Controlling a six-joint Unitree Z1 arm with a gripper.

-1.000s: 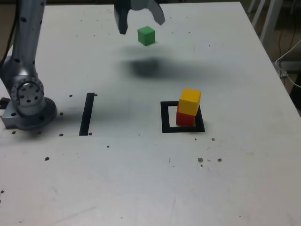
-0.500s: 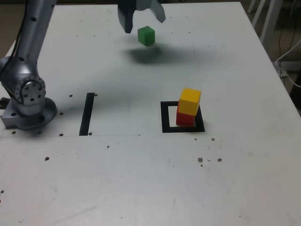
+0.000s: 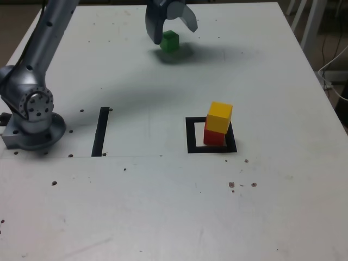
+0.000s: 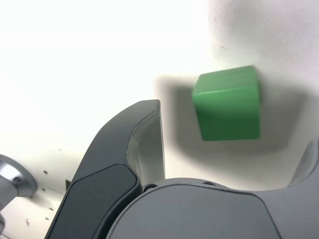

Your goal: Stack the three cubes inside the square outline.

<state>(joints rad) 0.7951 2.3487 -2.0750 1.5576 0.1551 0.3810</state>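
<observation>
Arm's grey two-fingered hand [image 3: 171, 30] has come down and shifted toward the exterior view's right since the earlier frames. Before, it hung above and just left of the small green cube [image 3: 169, 41]; now its wide-spread fingers [image 3: 153, 24] straddle the cube, one on each side, partly covering its upper edge. The grey metal arm [image 3: 51, 32] leans further across the white bench [image 3: 163, 206] than before. Hand's shadow, formerly a broad dark patch in front of the cube, has shrunk and drawn in close around it.
</observation>
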